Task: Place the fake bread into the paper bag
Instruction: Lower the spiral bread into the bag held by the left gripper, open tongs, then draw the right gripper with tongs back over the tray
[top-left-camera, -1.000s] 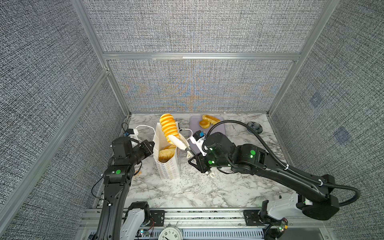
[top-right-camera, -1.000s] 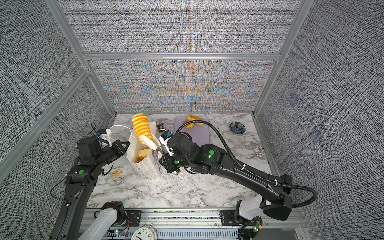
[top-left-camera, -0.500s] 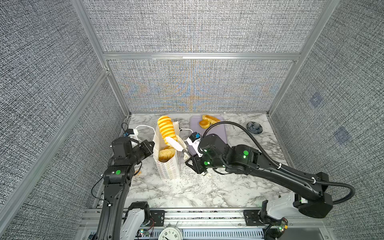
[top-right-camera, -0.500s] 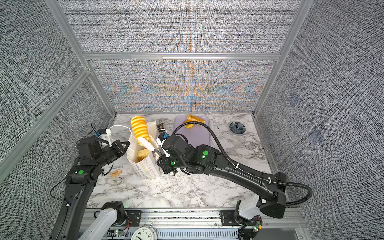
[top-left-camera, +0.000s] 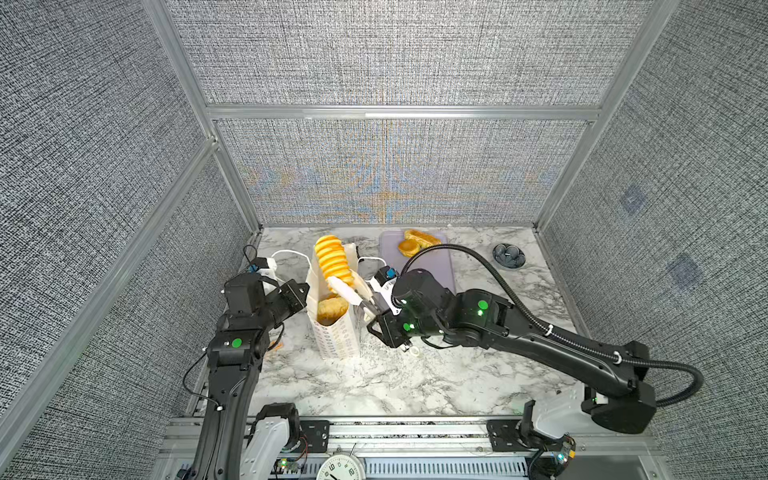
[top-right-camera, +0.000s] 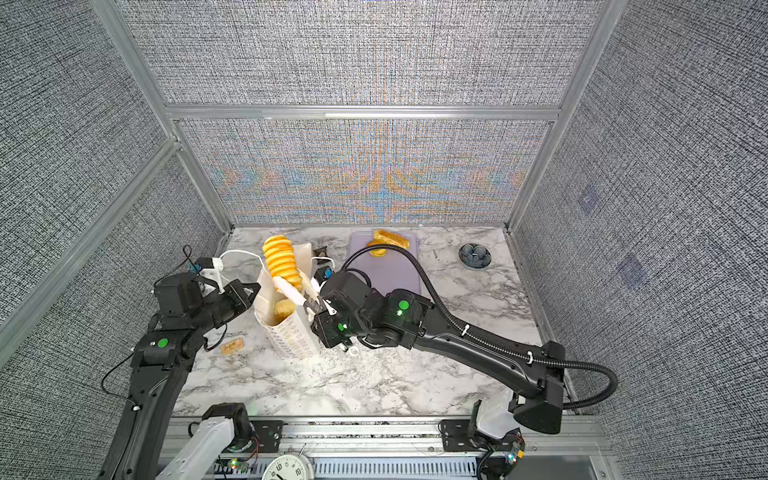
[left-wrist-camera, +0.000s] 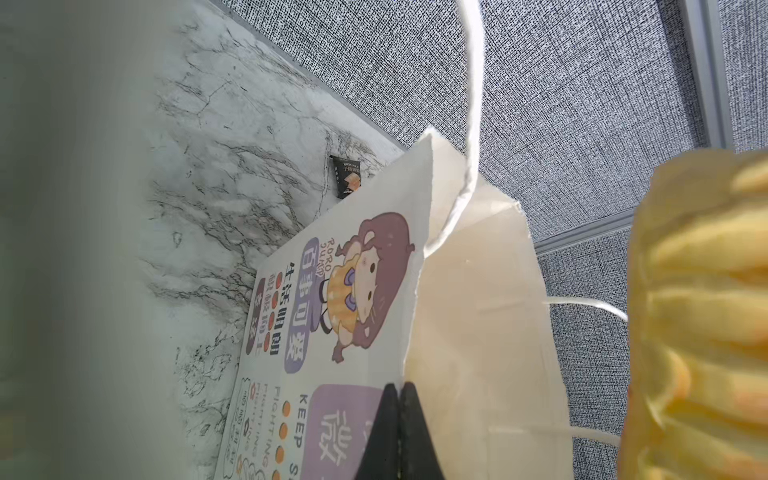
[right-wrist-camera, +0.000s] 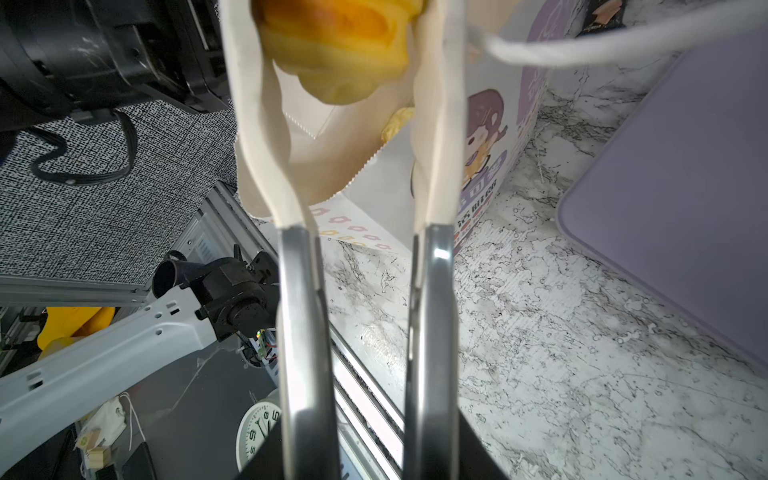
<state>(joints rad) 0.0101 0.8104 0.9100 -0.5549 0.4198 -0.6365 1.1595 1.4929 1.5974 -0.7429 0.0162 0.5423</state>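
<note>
One paper bag (top-left-camera: 336, 345): one ridged pastry (top-left-camera: 330, 259), one bun (top-left-camera: 332, 308). Two loaves (top-left-camera: 422, 237) on tray (top-left-camera: 432, 270).

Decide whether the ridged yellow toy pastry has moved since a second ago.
Yes. The ridged yellow toy pastry shifted slightly left and down, away from the flat lavender tray, deeper into the white paper bag.

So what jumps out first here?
A ridged yellow pastry stands up out of the paper bag, left of centre, with the right gripper straddling its lower end. The left gripper pinches the bag's rim; two breads lie on the lavender tray at the back.
</note>
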